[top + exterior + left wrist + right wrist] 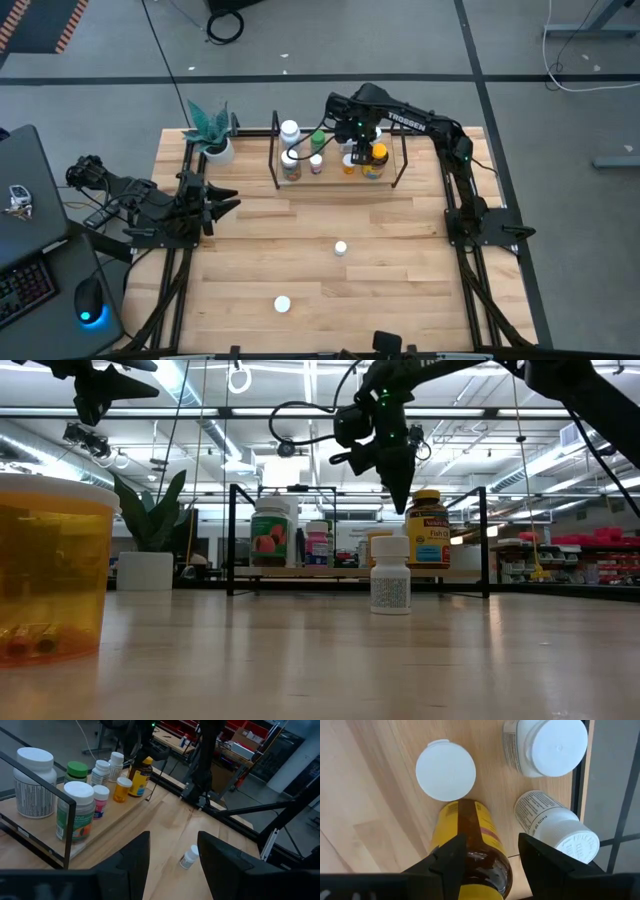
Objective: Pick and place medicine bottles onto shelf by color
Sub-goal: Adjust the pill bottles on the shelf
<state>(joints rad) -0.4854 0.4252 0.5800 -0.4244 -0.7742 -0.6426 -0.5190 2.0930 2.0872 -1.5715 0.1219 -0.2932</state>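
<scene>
The shelf [335, 187], black rods on a pale wooden base, stands at the table's far middle. Several bottles stand on it, among them a green-capped one [317, 140] and the dark amber bottle with a yellow cap [377, 155]. My right gripper [358, 137] is open just left of the amber bottle's upper part. A small white bottle [341, 248] stands at mid-table. An orange white-capped bottle [282, 304] stands near the front edge. My left gripper [228, 203] waits open and empty at the table's left. My right gripper is beside the amber bottle's shoulder [487, 870], fingers pointing down, and the bottle stands upright on the shelf base. I cannot tell whether the fingers touch it.
A potted plant [212, 132] stands at the far left corner beside the shelf. White-capped bottles [555, 745] and a flat white cap [445, 769] crowd close around the amber bottle. Open wood lies between the shelf and the two loose bottles.
</scene>
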